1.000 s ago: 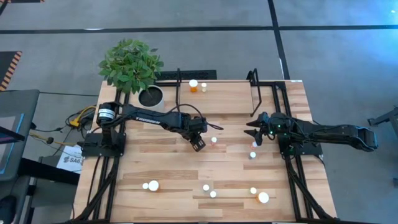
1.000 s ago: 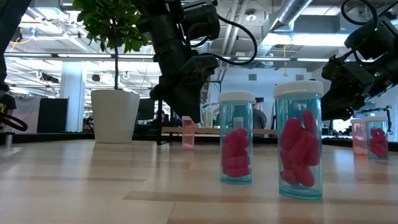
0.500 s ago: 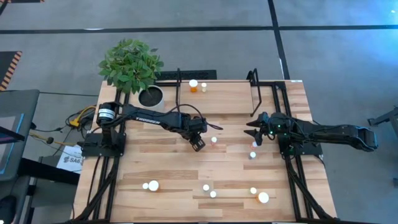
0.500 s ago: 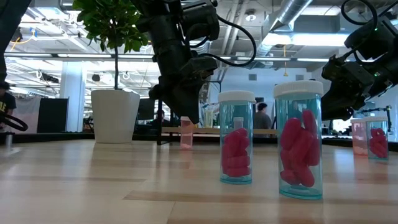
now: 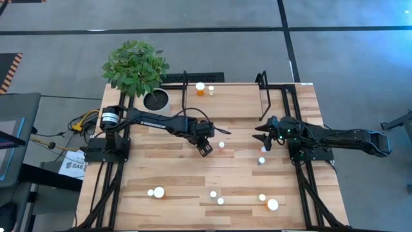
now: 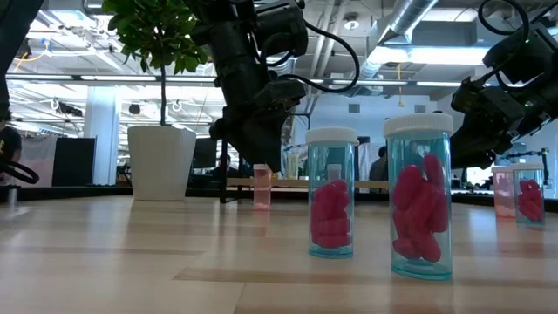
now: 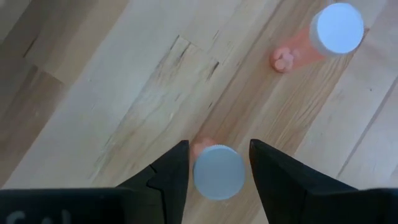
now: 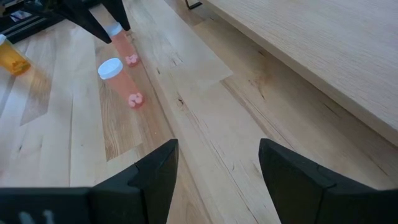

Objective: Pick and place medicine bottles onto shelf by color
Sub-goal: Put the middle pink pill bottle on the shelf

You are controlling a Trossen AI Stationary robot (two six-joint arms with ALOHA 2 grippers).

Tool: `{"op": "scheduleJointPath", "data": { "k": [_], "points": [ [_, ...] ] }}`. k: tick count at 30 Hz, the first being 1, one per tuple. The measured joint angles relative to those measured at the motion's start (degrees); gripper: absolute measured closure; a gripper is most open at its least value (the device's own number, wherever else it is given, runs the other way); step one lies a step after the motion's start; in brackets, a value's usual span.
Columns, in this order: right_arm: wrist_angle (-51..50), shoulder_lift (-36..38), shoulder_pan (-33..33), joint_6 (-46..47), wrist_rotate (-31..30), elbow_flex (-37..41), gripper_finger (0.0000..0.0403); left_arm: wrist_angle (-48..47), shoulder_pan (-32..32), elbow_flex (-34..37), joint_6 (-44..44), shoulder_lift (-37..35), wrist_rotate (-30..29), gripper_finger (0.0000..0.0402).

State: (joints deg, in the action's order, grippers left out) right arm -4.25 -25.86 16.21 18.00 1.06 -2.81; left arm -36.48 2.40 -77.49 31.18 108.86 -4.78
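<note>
Left wrist view: fingers (image 7: 171, 177) straddle pinkish bottle (image 7: 218, 172) | high view: hidden

Right hand (image 8: 217, 171): two dark fingers (image 8: 149, 177) along the bottom edge, standing apart with bare wood in the gap.
Desk (image 8: 205, 130): pale wooden planks filling most of the frame.
Shelf (image 8: 323, 43): light wooden board, upper right.
Pink bottle (image 8: 119, 81): white cap, upright, upper left.
Second pink bottle (image 8: 121, 40): farther up, between the dark fingers of the left hand (image 8: 107, 25).
Orange bottle (image 8: 12, 60): at the left edge.
</note>
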Motion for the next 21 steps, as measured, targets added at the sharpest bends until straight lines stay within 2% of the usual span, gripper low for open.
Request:
{"op": "scheduleJointPath", "data": {
  "k": [4,10,17,21],
  "points": [
    [0.00,0.02,-0.02,0.00,0.00,0.02,0.0154,-1.84,0.30,-2.16,-1.78,-0.76,-0.05,0.0237],
    [0.00,0.02,-0.02,0.00,0.00,0.02,0.0154,-5.91,0.30,-5.94,-4.48,-5.47,-4.57,0.0237],
    [0.00,-0.01,-0.02,-0.02,0.00,0.00,0.0154,-8.09,-0.84,-6.21,-5.37,-16.45,-5.00,0.0237],
    [0.03,-0.01,-0.02,0.00,0.01,0.00,0.0154,-8.69,-3.78,-4.93,-4.74,-23.58,-8.64,0.0237]
  ]
}}
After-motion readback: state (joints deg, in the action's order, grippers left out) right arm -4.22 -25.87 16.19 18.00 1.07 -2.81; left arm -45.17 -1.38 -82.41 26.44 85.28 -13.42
